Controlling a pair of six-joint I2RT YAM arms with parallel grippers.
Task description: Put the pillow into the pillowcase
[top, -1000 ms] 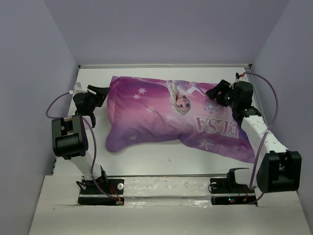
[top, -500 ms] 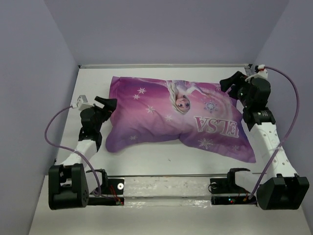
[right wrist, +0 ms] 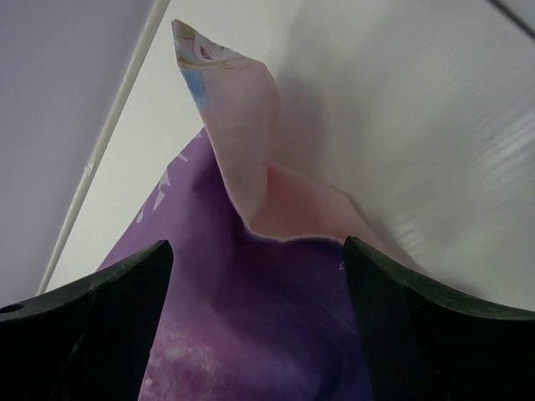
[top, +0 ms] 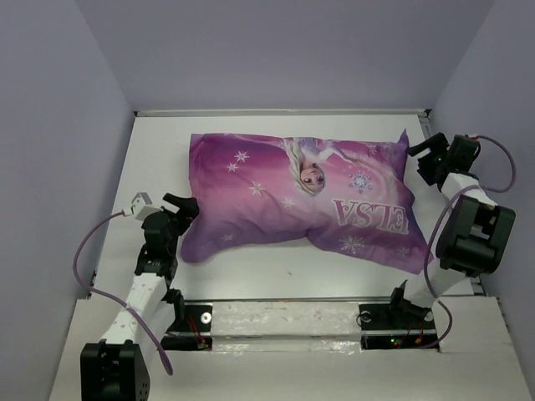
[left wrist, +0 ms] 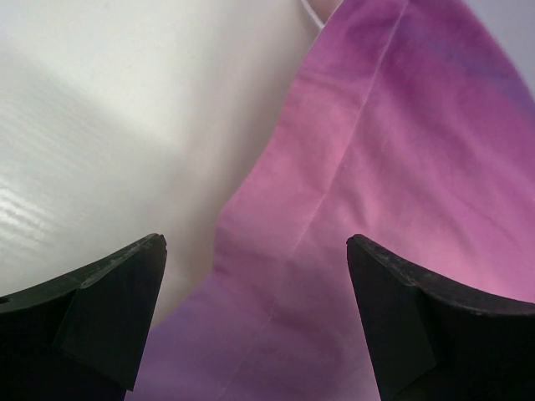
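We see the pillowcase [top: 276, 196] lying plump, purple side up, on the surface [top: 251, 267]. Our left pincer [top: 185, 206] gapes at its near-left corner, our right pincer [top: 420, 155] gapes beside its far-right corner, both empty.

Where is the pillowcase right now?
In the top view, the pillowcase lies on the white table, between the left claw and the right claw.

A white table [top: 251, 271] (glossy, faintly reflecting light) sits boxed in by plain pale lavender walls [top: 284, 50].
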